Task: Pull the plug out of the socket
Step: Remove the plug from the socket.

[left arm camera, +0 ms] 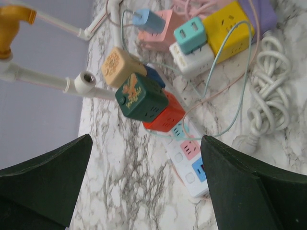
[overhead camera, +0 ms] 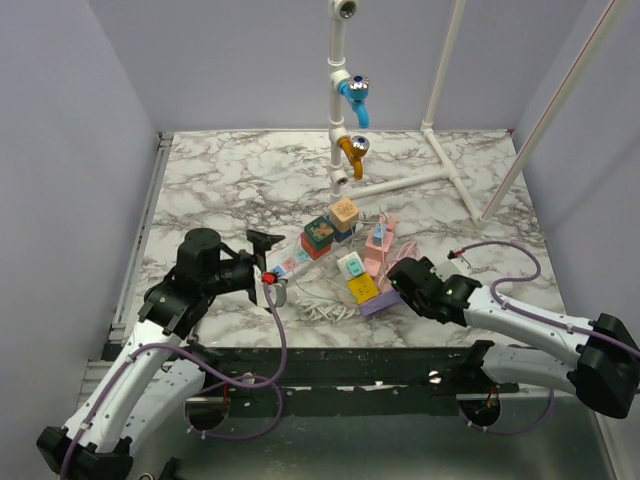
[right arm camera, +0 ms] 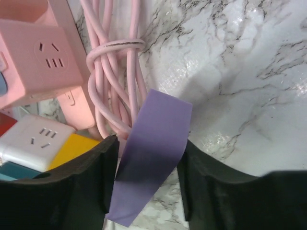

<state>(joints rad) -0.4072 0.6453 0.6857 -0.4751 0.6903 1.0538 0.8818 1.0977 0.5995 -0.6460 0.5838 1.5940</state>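
Barely begun: right gripper [right arm camera: 148, 143] clamped on purple end of socket block, teal plug not yet pulled from white socket cube [right arm camera: 72, 148]; left gripper [left arm camera: 146, 139] wide open, well apart.

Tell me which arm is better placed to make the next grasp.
Right, probably: the right gripper pinches the purple block on both sides, while the left gripper hangs open, touching nothing.

Purple end of socket block, flat-faced, tilted, lower end in shadow, just beside yellow cube socket [right arm camera: 72, 149]
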